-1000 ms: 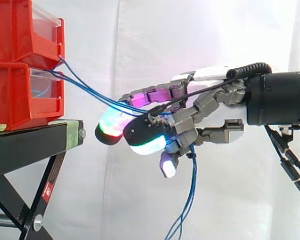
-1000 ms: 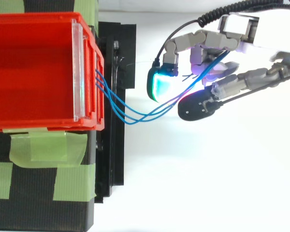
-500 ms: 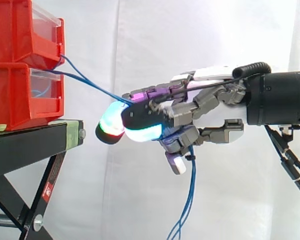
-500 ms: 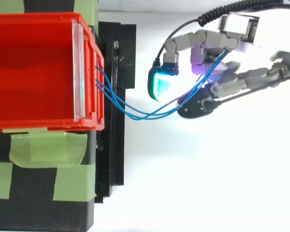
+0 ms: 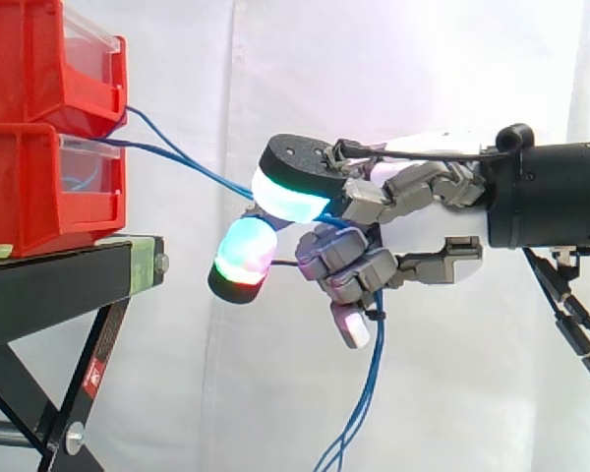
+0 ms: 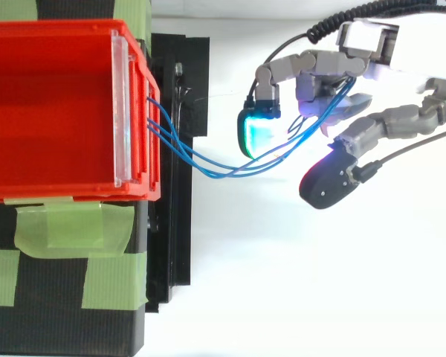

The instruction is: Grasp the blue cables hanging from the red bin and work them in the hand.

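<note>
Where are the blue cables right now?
The blue cables leave the front of the red bin at the side view's left and sag rightward across the gap into the hand, whose fingers curl round them, then hang below it.

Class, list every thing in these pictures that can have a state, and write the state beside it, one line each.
Hand: shut on the blue cables, fingers curled round them, one glowing pad raised above them.
Blue cables: run from the bins' front to the hand in a slight sag, the rest hanging below the hand.
Red bins: stacked upright on the stand.
Black stand: upright, bearing the bins.
</note>
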Controlling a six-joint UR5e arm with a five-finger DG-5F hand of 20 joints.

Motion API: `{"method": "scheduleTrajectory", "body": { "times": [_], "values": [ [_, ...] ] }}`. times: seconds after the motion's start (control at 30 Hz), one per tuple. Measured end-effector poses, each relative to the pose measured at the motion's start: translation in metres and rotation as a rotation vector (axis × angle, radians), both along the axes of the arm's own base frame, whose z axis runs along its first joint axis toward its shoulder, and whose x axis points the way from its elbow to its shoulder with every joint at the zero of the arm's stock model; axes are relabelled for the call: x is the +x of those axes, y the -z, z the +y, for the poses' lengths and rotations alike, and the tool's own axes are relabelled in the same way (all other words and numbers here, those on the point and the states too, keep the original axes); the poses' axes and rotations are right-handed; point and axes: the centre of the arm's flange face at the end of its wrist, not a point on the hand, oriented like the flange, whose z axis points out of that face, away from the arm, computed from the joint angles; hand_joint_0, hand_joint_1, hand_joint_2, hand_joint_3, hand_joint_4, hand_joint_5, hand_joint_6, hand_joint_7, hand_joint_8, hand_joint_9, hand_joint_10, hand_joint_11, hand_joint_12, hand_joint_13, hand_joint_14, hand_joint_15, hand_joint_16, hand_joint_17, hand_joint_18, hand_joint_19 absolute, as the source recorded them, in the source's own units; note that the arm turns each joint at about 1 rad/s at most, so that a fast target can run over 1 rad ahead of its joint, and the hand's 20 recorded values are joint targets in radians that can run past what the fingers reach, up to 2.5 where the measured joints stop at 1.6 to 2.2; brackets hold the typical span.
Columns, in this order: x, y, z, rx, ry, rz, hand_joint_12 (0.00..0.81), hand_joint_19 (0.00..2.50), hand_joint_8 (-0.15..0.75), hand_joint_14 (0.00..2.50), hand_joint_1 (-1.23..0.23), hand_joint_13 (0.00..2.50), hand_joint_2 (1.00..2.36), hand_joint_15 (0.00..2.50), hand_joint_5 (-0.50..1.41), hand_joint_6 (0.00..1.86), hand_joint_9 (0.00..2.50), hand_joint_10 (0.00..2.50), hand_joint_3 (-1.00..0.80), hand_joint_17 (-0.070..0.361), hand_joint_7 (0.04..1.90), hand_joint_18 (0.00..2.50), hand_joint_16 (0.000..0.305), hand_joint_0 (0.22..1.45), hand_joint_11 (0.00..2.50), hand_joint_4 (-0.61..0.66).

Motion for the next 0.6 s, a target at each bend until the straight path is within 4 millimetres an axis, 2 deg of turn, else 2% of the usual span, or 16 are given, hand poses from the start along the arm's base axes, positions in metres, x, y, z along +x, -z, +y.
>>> {"method": "scheduleTrajectory", "body": {
  "times": [0.13,0.33,0.6],
  "values": [
    [-0.001,0.0,-0.001,0.011,0.002,0.003,0.533,1.05,0.482,2.5,-0.53,0.75,1.0,2.01,0.18,0.34,0.41,2.5,-1.0,0.111,1.36,1.17,0.049,0.75,2.5,0.19],
    [-0.003,0.001,-0.002,0.029,0.004,0.015,0.535,1.02,0.486,2.5,-0.5,0.81,1.0,2.02,0.22,0.33,0.5,2.5,-1.0,0.109,1.38,1.23,0.049,0.76,2.5,0.19],
    [0.008,-0.021,-0.008,0.061,0.014,0.01,0.536,1.02,0.487,2.5,-0.49,0.84,1.0,2.03,0.23,0.33,0.54,2.5,-1.0,0.108,1.38,1.26,0.048,0.78,2.5,0.19]
  ]
}}
